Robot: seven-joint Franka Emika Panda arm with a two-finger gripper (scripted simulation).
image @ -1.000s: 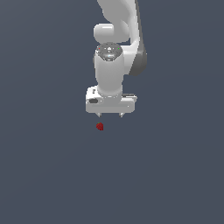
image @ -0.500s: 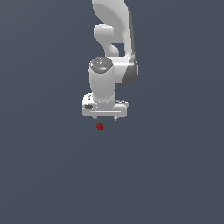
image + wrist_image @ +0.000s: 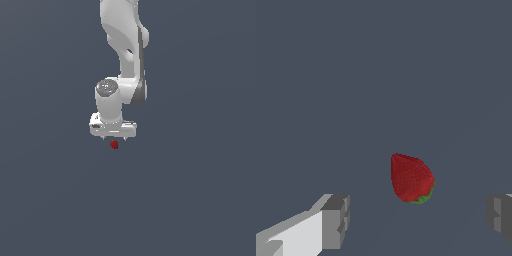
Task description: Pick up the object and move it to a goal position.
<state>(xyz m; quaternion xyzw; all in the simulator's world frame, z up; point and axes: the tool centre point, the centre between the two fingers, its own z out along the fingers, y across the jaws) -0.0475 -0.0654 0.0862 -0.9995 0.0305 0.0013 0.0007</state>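
I am bringing my gripper (image 3: pixel 113 137), fingers spread wide and holding nothing, down and across until it is hanging just above the object (image 3: pixel 114 145), a small red strawberry lying on the dark floor (image 3: pixel 200 200) between my fingertips (image 3: pixel 336 220), so closing in to grasp is looking near.

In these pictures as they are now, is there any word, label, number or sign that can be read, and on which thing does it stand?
None: no text can be read in either view.
The strawberry is plain red with a green rim, no label.
The gripper and the white arm carry no readable marking.
The dark grey ground is bare of any sign.
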